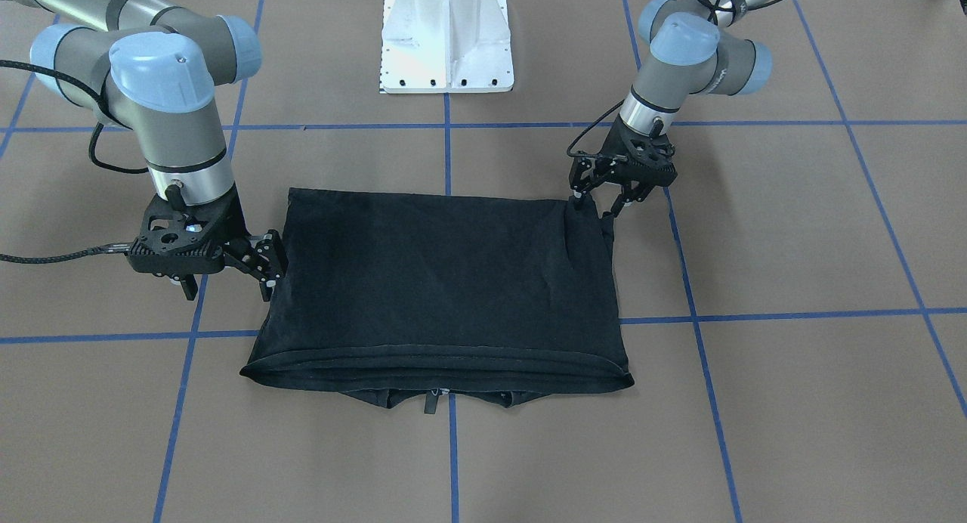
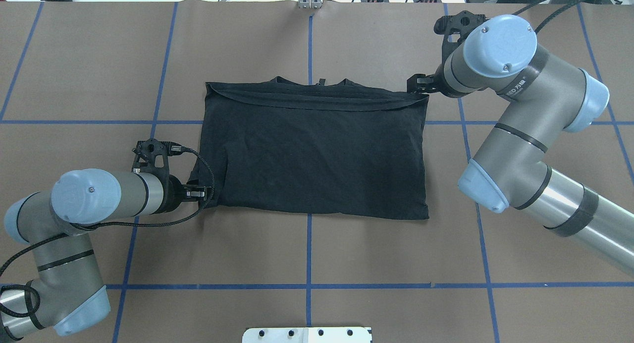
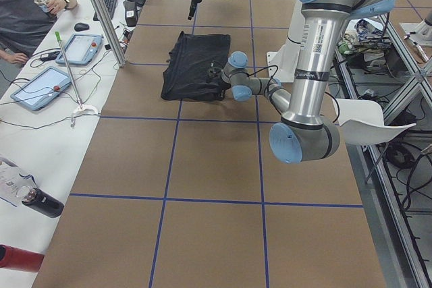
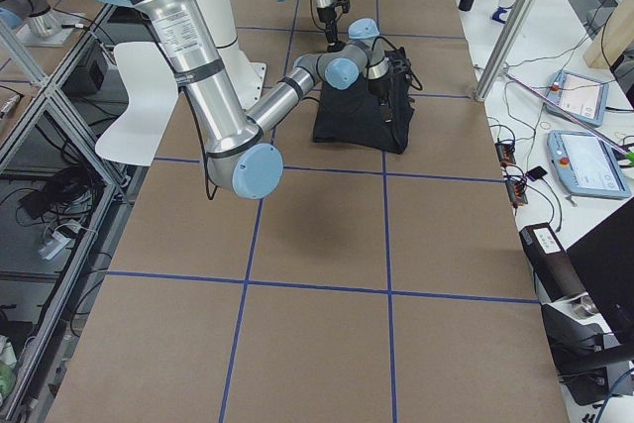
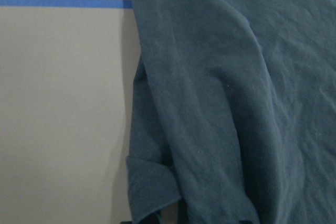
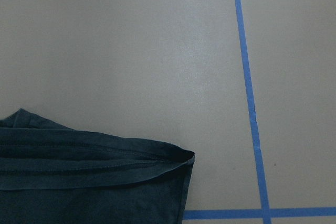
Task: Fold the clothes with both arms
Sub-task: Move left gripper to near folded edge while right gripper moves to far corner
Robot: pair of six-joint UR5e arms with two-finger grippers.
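Note:
The black T-shirt (image 1: 446, 281) (image 2: 317, 154) lies folded into a rectangle on the brown table, plain side up, with stacked hems and the collar peeking out along the far edge. My left gripper (image 1: 596, 205) (image 2: 200, 192) is open at the shirt's near corner, its fingers astride a bunched sleeve edge. Dark cloth (image 5: 210, 103) fills most of the left wrist view. My right gripper (image 1: 227, 287) (image 2: 418, 84) hangs wide open beside the far corner on the other side, holding nothing. That corner (image 6: 79, 171) shows in the right wrist view.
The white pedestal base (image 1: 447, 39) stands behind the shirt. Blue tape lines (image 2: 309, 249) grid the table. A side bench with tablets (image 3: 40, 85), a seated person (image 3: 27, 11) and a metal post (image 3: 101, 15) runs along the far side.

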